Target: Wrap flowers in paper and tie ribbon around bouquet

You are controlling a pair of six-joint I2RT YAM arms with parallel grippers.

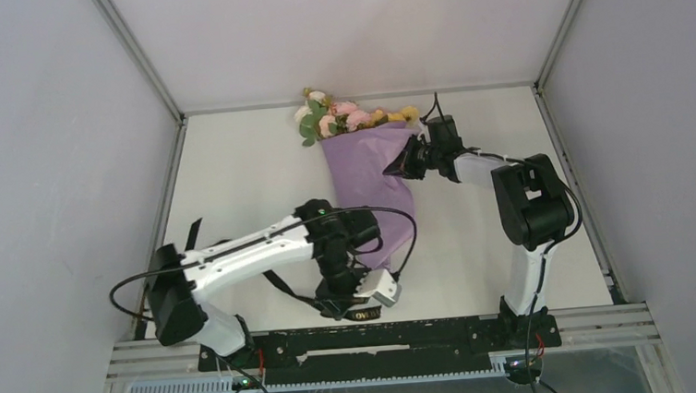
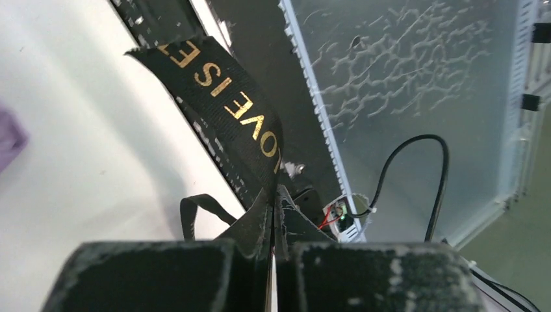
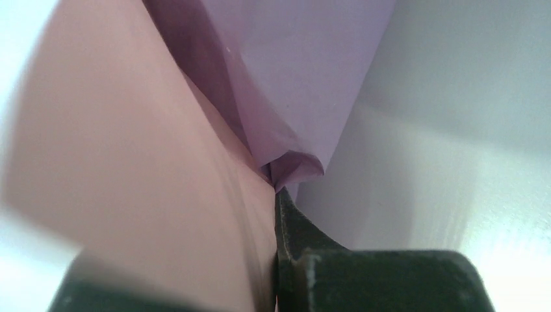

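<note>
- My left gripper [image 1: 352, 309] was clenched on the ribbon [image 2: 227, 104], close to the table's near edge. Both pads were pressed flat together on the strip.
- The ribbon rose out from between my pads, dark with gold letters along it. A slack loop of it sagged onto the white table [image 1: 232, 177] just beside them.
- My right gripper [image 1: 400, 167] was clamped on the paper [image 3: 292, 65] at the right edge of the bouquet [image 1: 372, 190], high on the cone.
- From my right wrist, the lilac side ran up from my fingertips, where a small fold was pinched. The pale pink side spread across and hid one finger.
- The bouquet lay on the table between my arms. The flowers [image 1: 348, 115] pointed at the far wall, and the narrow end reached toward my left wrist.
</note>
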